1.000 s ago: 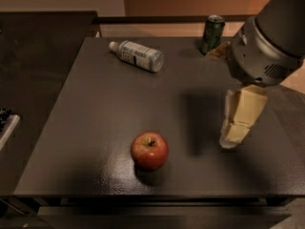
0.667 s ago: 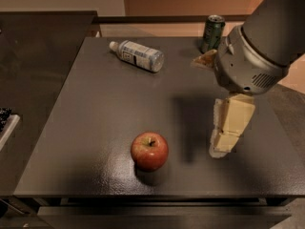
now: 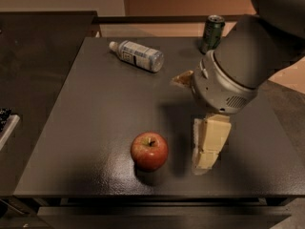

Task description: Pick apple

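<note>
A round red apple [image 3: 149,150] with yellowish patches and a short stem stands upright near the front edge of the dark table [image 3: 81,128]. My gripper [image 3: 206,162], cream-coloured, hangs from the large grey arm [image 3: 238,70] and points down at the table just to the right of the apple, a short gap away. It is not touching the apple and holds nothing that I can see.
A clear plastic bottle [image 3: 138,55] lies on its side at the back left of the table. A green can [image 3: 212,33] stands at the back right. A small brownish thing [image 3: 182,78] shows partly behind the arm. A dark counter [image 3: 38,56] adjoins on the left.
The arm and gripper have moved left and toward the front, closing in on the apple's right side. The apple, bottle and can have not moved.
</note>
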